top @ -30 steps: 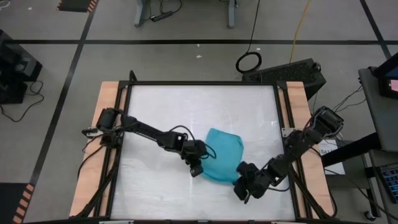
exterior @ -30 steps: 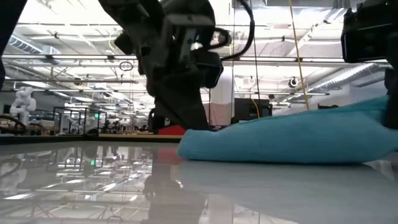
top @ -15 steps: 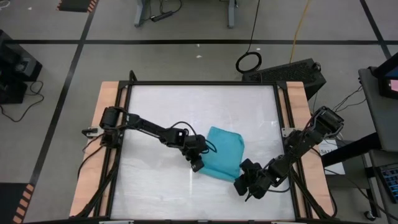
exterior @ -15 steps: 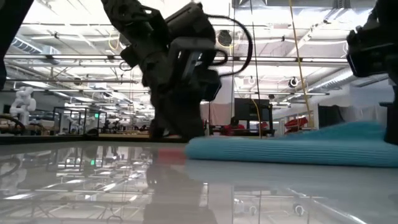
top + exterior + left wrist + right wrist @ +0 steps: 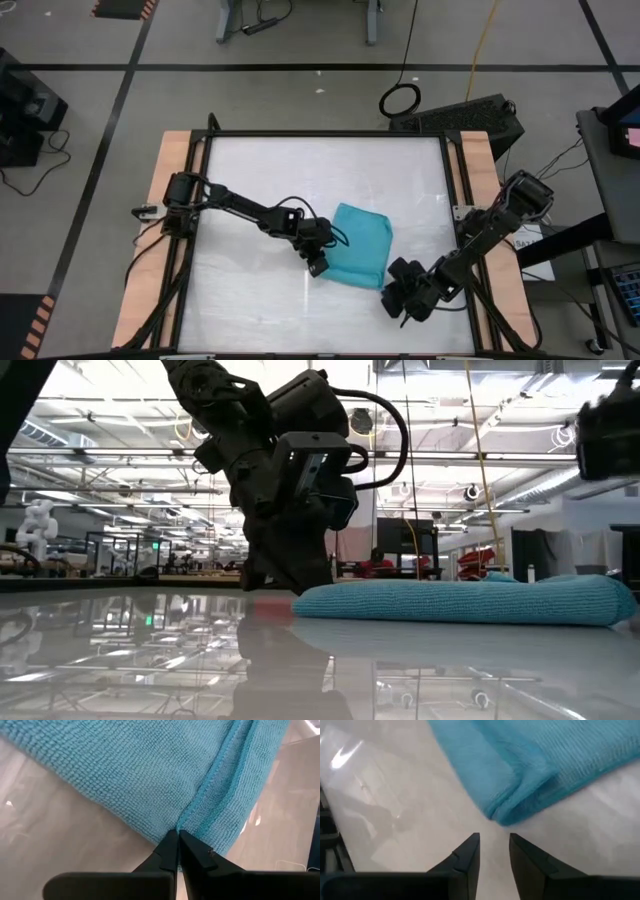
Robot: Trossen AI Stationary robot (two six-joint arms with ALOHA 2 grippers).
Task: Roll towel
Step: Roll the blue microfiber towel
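Towel (image 5: 360, 244) lies flat and folded just right of centre of the white desk (image 5: 260, 170) in the high view, its long axis running roughly top to bottom. Left gripper (image 5: 318, 265) sits at the towel's lower-left edge, jaws clenched on the hem where a fold seam meets them, per the left wrist view. Right gripper (image 5: 403, 303) hangs just off the lower-right corner, jaws parted w/ nothing between, the folded corner straight ahead of them, not touching. Judgement: left is the nearer arm, already on the cloth; right must close in on its corner before any roll along the long axis
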